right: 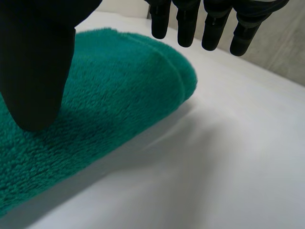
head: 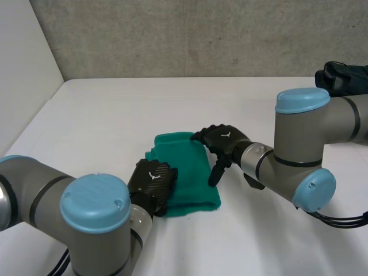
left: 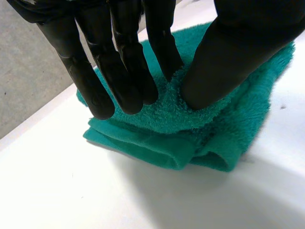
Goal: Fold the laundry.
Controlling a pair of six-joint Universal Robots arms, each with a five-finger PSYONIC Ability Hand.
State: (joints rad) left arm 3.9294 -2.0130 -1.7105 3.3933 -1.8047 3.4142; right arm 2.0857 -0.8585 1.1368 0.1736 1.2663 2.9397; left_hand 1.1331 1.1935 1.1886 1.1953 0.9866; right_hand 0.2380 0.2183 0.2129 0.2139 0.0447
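A green terry towel (head: pixel 187 167) lies folded in several layers near the middle of the white desk (head: pixel 115 115), between the two arms.

The left robot hand (head: pixel 152 181) sits on the towel's near left corner. In the left wrist view its thumb and forefinger are close together on the towel, pinching the cloth between them. Past the fingertips, the stacked folded edges of the towel (left: pixel 224 138) show one above another.

The right robot hand (head: pixel 221 138) is at the towel's far right edge. In the right wrist view its fingers (right: pixel 186 24) hang straight and apart from the thumb (right: pixel 33 57), over bare desk just past the towel's rounded fold (right: pixel 119 95), and hold nothing. The thumb is above the towel's top surface; whether it touches the cloth cannot be told.

A dark object (head: pixel 342 77) lies at the desk's far right, behind the right arm.
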